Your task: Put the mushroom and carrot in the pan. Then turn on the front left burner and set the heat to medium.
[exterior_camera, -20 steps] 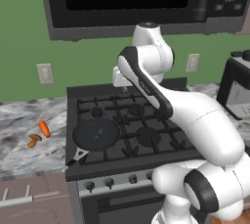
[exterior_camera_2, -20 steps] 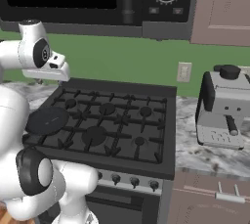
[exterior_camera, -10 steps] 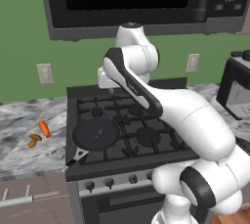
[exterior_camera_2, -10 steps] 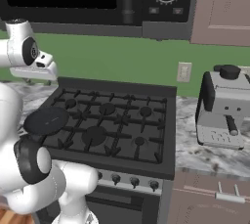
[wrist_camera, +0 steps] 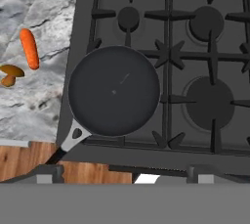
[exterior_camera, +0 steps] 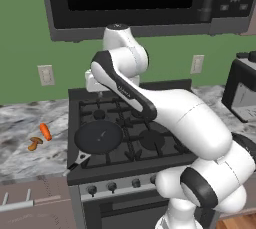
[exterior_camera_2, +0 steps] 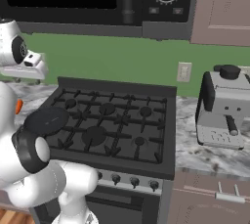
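An empty frying pan (wrist_camera: pixel 114 91) waits on the front left burner (exterior_camera: pixel 100 136), handle toward the stove's edge, ready for the mushroom (wrist_camera: pixel 10 73) and carrot (wrist_camera: pixel 29 48) lying close together on the marble counter (wrist_camera: pixel 34 105) beside it. The gripper (exterior_camera: pixel 95 84) hangs high over the front left of the range (fingers spread wide, holding nothing), apparently looking down to survey the scene.

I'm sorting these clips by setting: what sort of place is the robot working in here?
A simulated home kitchen: a black gas stove with a frying pan on its front left burner, a microwave mounted above it, and an espresso machine on the marble counter.
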Controlling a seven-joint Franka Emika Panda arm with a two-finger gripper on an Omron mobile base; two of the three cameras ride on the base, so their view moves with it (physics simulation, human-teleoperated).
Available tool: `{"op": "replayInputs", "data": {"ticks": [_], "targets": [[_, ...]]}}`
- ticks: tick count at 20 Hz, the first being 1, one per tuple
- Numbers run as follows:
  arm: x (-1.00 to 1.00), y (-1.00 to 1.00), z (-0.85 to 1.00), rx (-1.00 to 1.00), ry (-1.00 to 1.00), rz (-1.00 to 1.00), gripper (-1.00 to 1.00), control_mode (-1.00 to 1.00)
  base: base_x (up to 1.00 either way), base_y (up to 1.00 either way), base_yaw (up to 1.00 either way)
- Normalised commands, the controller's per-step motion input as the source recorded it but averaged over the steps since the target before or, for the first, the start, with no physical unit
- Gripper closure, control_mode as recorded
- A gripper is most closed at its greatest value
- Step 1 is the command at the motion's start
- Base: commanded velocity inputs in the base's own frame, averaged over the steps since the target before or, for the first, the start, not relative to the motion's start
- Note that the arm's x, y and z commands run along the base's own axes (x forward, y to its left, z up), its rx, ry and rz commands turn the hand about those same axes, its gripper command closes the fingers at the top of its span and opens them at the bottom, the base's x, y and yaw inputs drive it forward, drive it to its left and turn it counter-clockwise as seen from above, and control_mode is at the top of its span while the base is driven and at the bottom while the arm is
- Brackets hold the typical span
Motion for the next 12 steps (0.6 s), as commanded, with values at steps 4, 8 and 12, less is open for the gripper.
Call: {"op": "replayInputs", "data": {"ticks": [4, 8, 12], "targets": [[0.0, 0.52, 0.0, 0.0, 0.0, 0.0, -1.0, -1.0, 0.0, 0.0, 0.0], [0.0, 0.45, 0.0, 0.0, 0.0, 0.0, -1.0, -1.0, 0.0, 0.0, 0.0], [0.0, 0.44, 0.0, 0.0, 0.0, 0.0, -1.0, -1.0, 0.0, 0.0, 0.0]]}}
